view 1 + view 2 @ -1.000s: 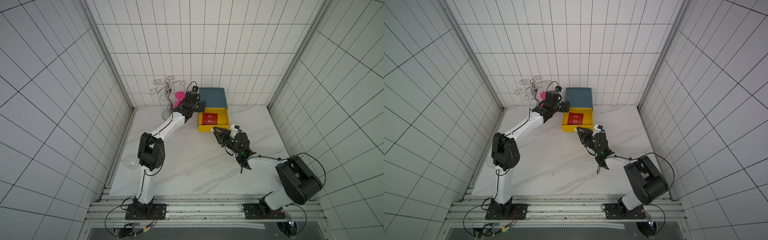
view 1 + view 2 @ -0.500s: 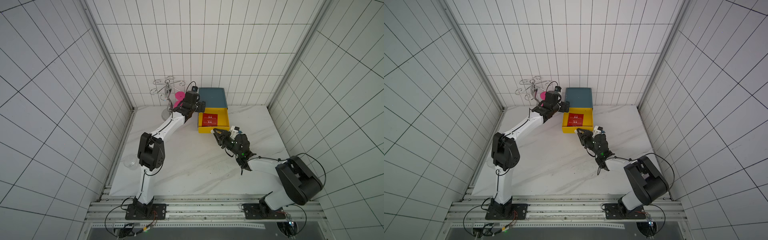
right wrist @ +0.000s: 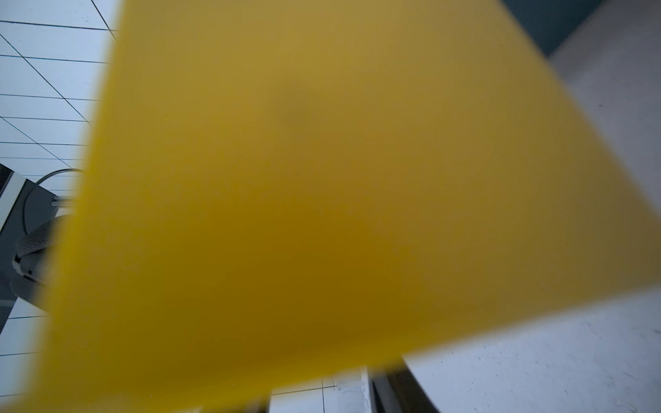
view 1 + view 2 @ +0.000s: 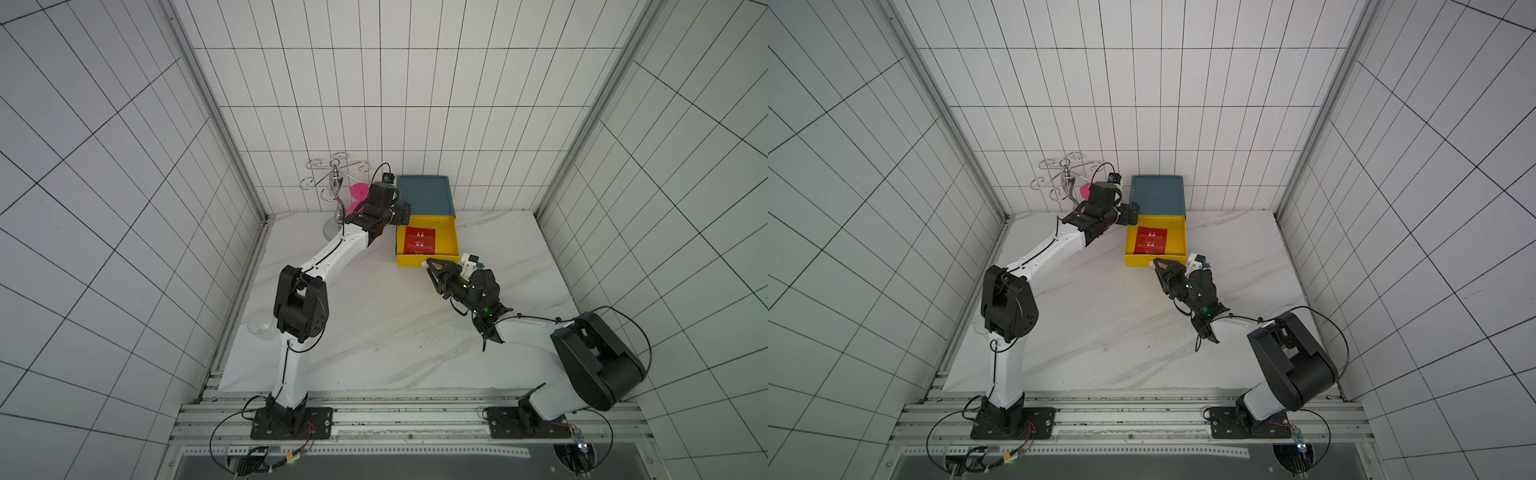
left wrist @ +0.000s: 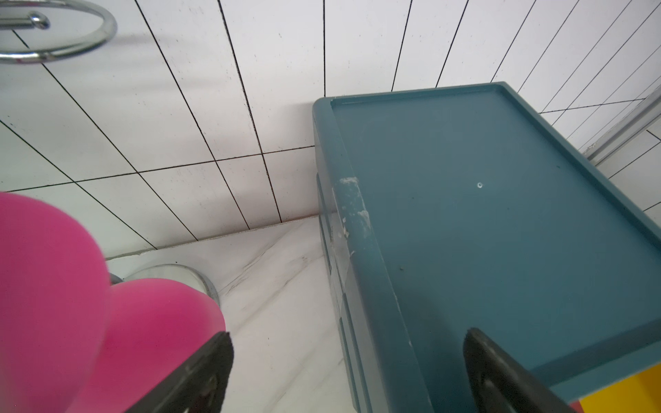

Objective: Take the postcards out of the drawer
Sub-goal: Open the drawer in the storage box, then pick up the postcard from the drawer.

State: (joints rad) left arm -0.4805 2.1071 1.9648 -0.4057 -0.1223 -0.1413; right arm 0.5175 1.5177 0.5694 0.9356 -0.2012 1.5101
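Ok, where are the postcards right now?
In both top views the postcards lie flat inside the open yellow drawer, pulled out of the blue cabinet at the back of the table, nearer the drawer's left wall.

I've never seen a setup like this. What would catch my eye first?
The bright yellow drawer, pulled out of a blue cabinet against the back wall, with red postcards lying flat inside. Next, the right gripper at the drawer's front and the open left gripper by the cabinet's top corner. A pink thing shows beside a chrome rack at the back left.
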